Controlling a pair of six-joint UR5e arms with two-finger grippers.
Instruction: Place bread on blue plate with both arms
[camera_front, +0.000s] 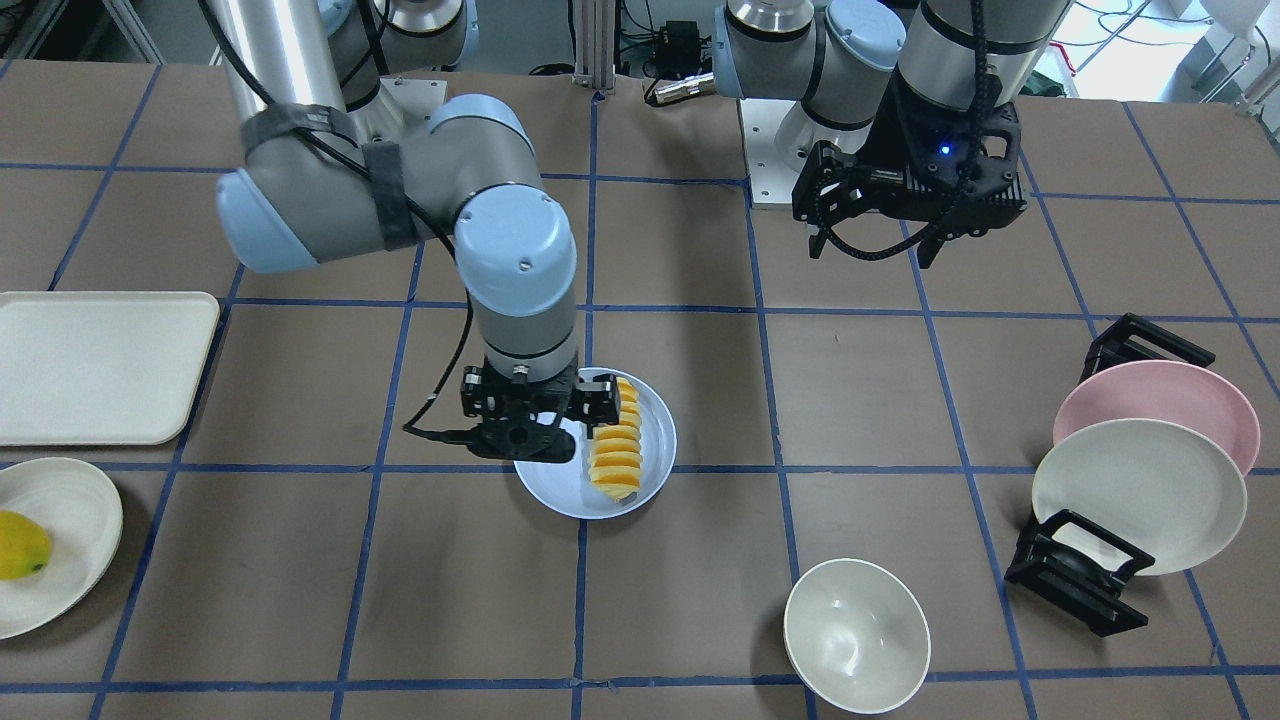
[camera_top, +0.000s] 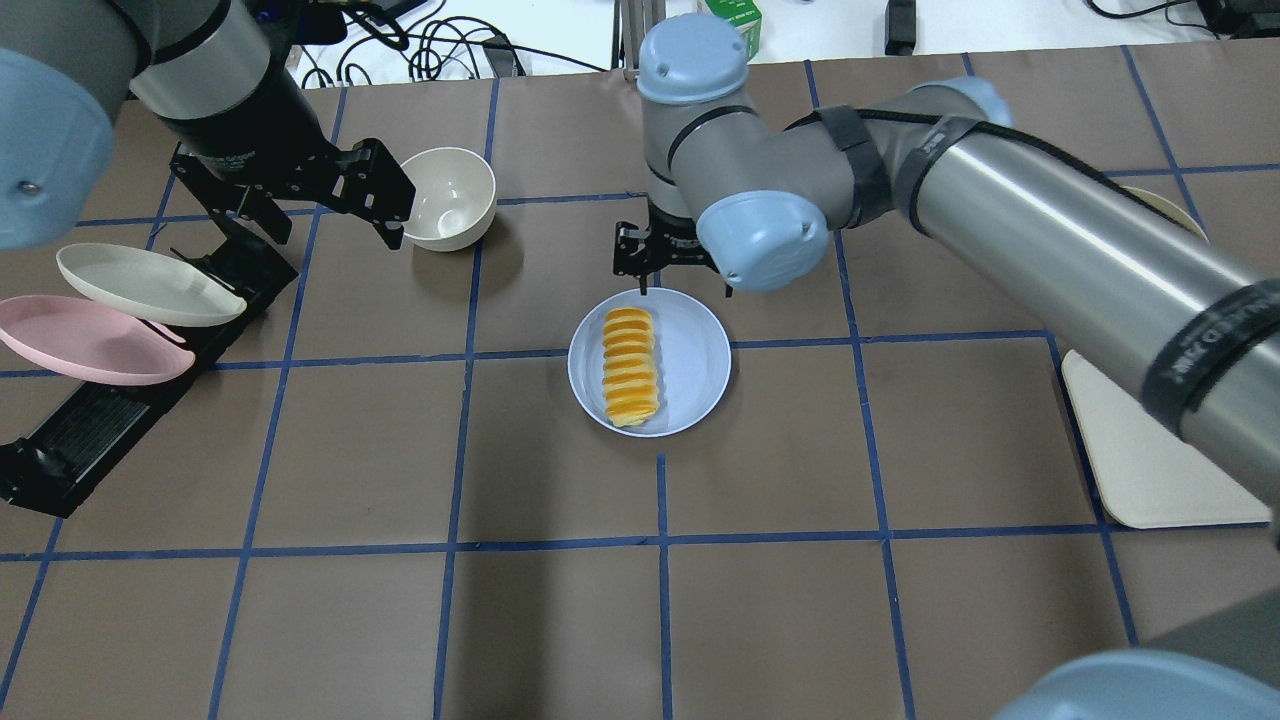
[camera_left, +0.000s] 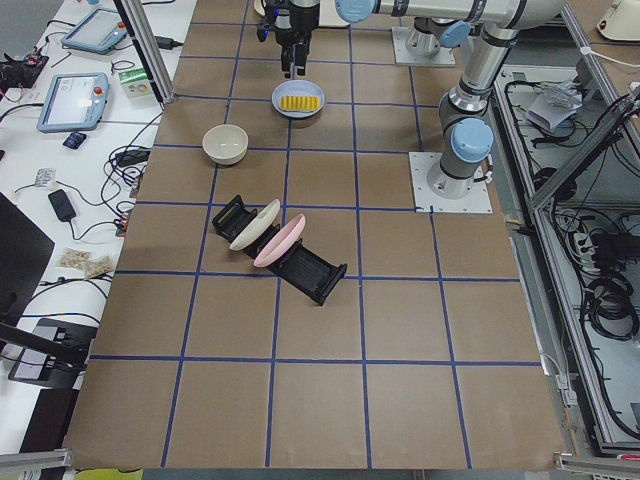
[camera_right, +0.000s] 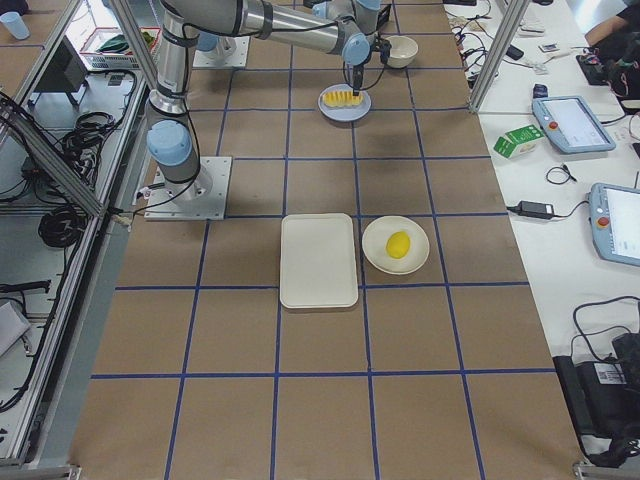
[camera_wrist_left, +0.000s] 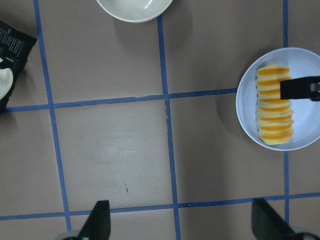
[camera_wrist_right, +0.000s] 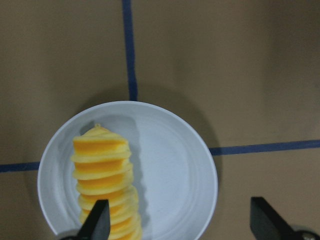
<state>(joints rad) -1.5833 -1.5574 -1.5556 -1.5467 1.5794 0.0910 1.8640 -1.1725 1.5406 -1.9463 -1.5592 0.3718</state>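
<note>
The bread (camera_top: 630, 367) lies flat in the blue plate (camera_top: 700, 360), off-centre. The right gripper (camera_top: 684, 290) hangs over the plate's far rim, jaws spread apart. The left gripper (camera_front: 872, 250), jaws also wide, hovers high above the table. A yellow fruit (camera_front: 20, 545) sits on a white plate (camera_front: 80, 500).

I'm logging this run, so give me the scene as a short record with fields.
bread: lying flat on the blue plate, left of its centre in the overhead view
right gripper: open, over the plate, holding nothing
left gripper: open, empty, well away from the plate
nearby: white bowl
task state: bread appears placed
</note>
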